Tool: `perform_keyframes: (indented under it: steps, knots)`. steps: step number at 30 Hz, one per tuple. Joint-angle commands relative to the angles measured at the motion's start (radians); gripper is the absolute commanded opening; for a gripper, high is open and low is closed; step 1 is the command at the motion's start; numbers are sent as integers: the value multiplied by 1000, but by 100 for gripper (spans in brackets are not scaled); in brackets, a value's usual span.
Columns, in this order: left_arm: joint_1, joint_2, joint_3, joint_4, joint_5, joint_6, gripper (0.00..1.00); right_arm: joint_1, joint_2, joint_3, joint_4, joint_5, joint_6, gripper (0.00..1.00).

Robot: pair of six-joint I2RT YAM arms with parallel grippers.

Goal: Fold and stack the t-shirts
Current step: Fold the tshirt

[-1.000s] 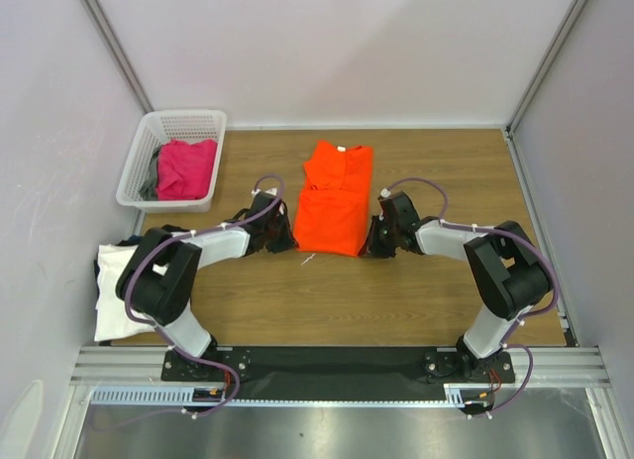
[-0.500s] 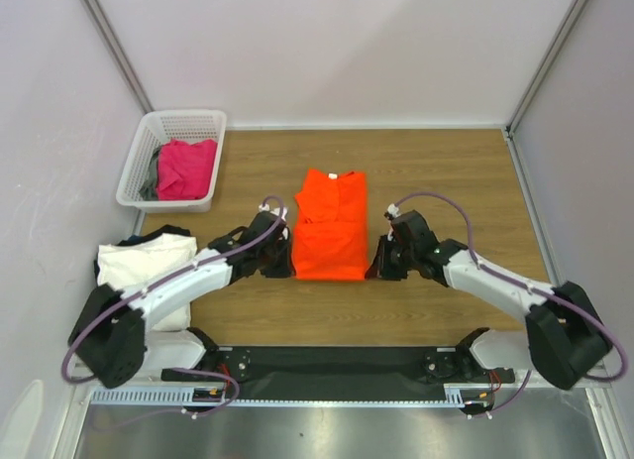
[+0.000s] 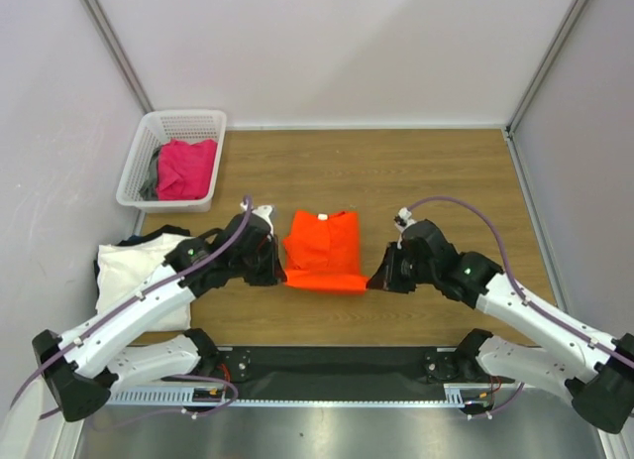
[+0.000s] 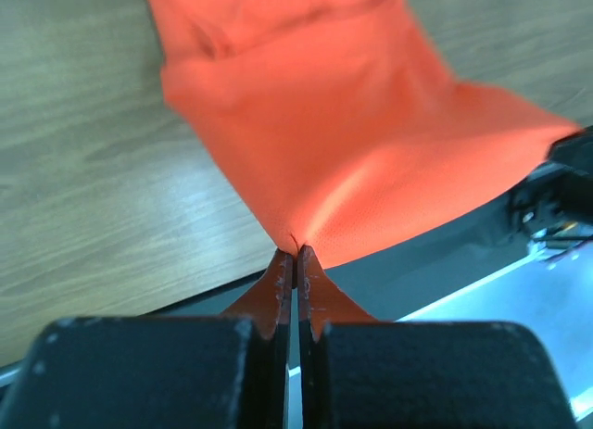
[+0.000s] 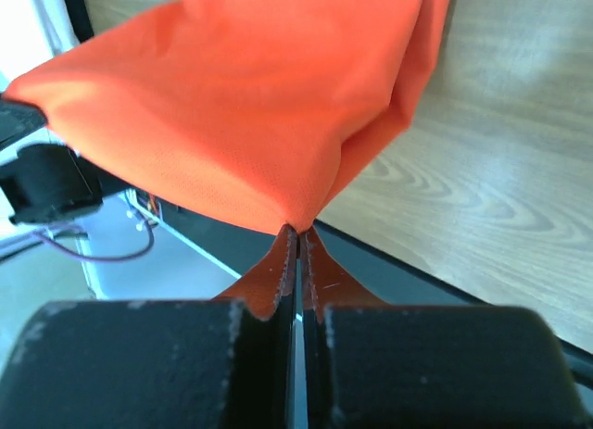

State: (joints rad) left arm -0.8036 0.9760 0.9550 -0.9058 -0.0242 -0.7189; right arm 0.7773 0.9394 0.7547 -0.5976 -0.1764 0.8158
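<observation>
The orange t-shirt [image 3: 323, 248] hangs stretched between both grippers, its near edge lifted above the table near the front. My left gripper [image 3: 276, 272] is shut on its left near corner, the cloth [image 4: 343, 142] pinched at the fingertips [image 4: 296, 258]. My right gripper [image 3: 377, 279] is shut on the right near corner, the cloth [image 5: 250, 105] pinched at the tips [image 5: 296, 233]. A white t-shirt [image 3: 139, 277] lies on a dark one [image 3: 168, 232] at the left edge. A magenta-pink t-shirt [image 3: 185, 167] and a grey one [image 3: 152, 178] lie in the basket.
The white lattice basket [image 3: 142, 154] stands at the back left. Wooden table [image 3: 446, 172] stretches bare to the right and behind the orange shirt. Walls close in on the left, back and right. The black base rail [image 3: 327, 362] runs along the near edge.
Both grippers have pulled the orange t-shirt's near edge toward the front of the table and lifted it. The shirt now shows shorter, its far part dragged nearer.
</observation>
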Motion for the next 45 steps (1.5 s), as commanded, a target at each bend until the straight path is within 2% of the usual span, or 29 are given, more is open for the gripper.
perform_keyframes:
  steps: [1, 4, 11, 17, 24, 36, 40, 45]
  knots:
    - [39, 76, 97, -58, -63, -2, 0, -48, 88, 89, -56, 48, -52, 0]
    - [96, 177, 155, -50, -22, 24, 0, -98, 194, 153, -18, 6, -136, 0]
    - [227, 361, 303, 7, 17, 84, 0, -309, 434, 291, 107, -152, -289, 0]
    - [287, 562, 436, 36, 17, 131, 0, -361, 643, 477, 119, -233, -377, 0]
    - [386, 699, 465, 119, 63, 141, 1, -418, 907, 642, 136, -307, -438, 0]
    - [460, 924, 610, 241, 125, 165, 0, -470, 1160, 870, 213, -408, -438, 0]
    - [486, 963, 607, 295, 135, 156, 0, -474, 1219, 934, 249, -420, -446, 0]
    - [521, 960, 620, 363, 187, 166, 0, -487, 1245, 982, 334, -511, -411, 0]
